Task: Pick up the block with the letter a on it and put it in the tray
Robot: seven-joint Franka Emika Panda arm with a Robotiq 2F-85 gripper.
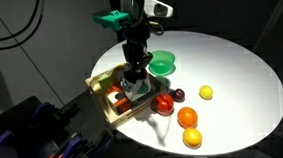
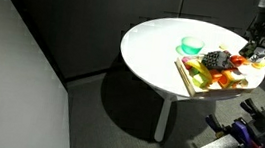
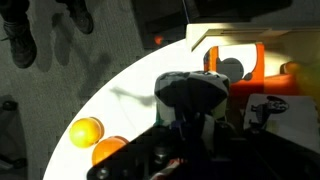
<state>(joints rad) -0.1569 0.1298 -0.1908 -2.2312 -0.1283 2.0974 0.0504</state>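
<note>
In an exterior view the tray (image 1: 109, 113) lies at the left edge of the round white table (image 1: 236, 72). The gripper (image 1: 134, 85) hangs high up, by the tray's edge. To its right are the green bowl (image 1: 162, 60), then an orange fruit (image 1: 187, 117) and a yellow fruit (image 1: 207, 91).

The wrist view and one exterior view show the grip. The fingers are closed on the block with the letter a (image 3: 190, 95), which appears as a white cube with dark print, and its letter cannot be read there. In the exterior views the letter is too small to make out.
</note>
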